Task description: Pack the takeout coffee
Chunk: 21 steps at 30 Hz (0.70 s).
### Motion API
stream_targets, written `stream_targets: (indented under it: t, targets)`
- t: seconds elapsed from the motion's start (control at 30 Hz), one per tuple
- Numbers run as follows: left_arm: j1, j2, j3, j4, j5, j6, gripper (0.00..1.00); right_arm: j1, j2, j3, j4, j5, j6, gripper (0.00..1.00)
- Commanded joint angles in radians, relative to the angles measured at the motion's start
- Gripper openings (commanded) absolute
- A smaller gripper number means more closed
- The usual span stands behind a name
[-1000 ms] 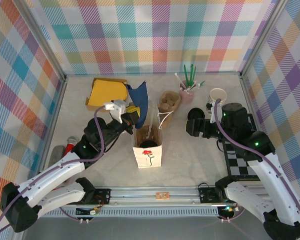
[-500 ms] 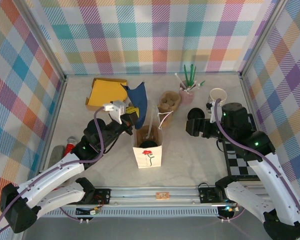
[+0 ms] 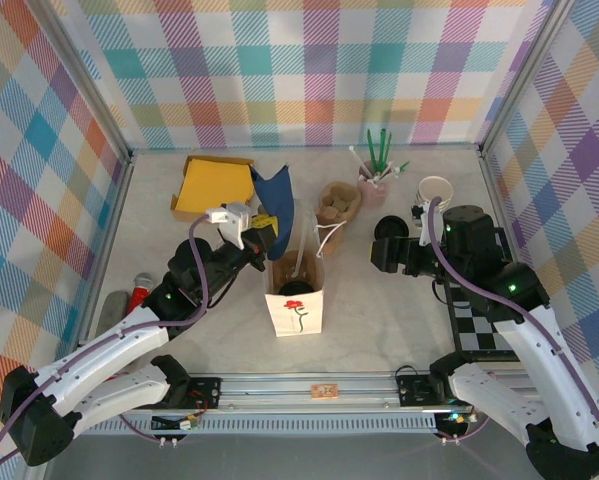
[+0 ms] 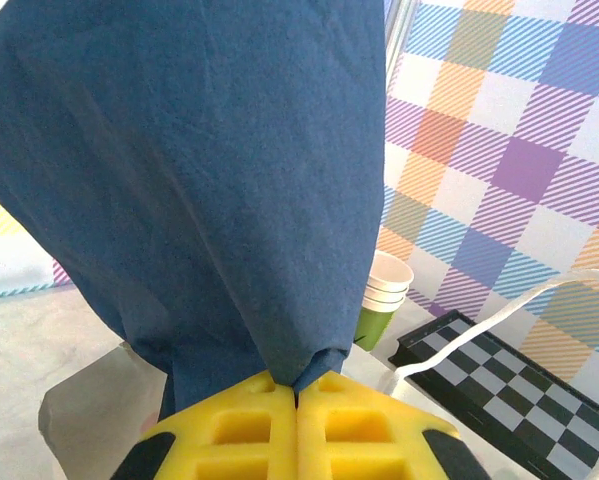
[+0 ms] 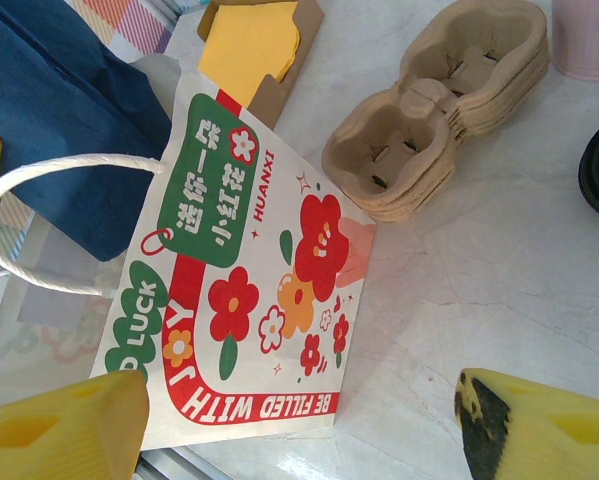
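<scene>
Presently, left gripper point(image 4: 297, 385): yellow fingers pressed together, pinching the lower tip of the blue napkin point(image 4: 209, 180), which fans out ahead of them.
Right gripper point(image 5: 299, 428): jaws spread wide with nothing between them, facing the printed side of the paper bag point(image 5: 249, 290).
Takeout coffee point(image 3: 389, 228): in the paper bag, black lid on; a loose black lid lies flat on the table point(image 5: 479, 290), just beside the right gripper on its right-finger side, outside the jaws and untouched.
Paper bag, position: upright with its mouth open, between the two grippers, just beside the left one.
Cup carrier point(image 5: 444, 110): ahead of the right gripper, past the bag.
Lidless cup point(image 3: 435, 189): beyond the loose lid, farther from the right gripper.
Checkerboard point(image 4: 499, 385): ahead of the left gripper, to its right.
</scene>
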Motion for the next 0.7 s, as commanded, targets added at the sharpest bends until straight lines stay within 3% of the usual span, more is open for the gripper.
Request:
stream_targets:
  t: [0.0,0.2,0.67]
  targets:
    - [-0.014,-0.017,-0.013,0.007,-0.019,0.016,0.07,-0.004,-0.001,-0.008,0.036,-0.020,0.011,0.80]
    - [-0.015,-0.020,-0.013,-0.005,-0.025,0.016,0.17,-0.004,0.003,-0.009,0.041,-0.023,0.012,0.80]
    - [-0.021,-0.020,-0.010,-0.031,-0.045,0.021,0.31,-0.004,0.008,-0.004,0.041,-0.026,0.012,0.80]
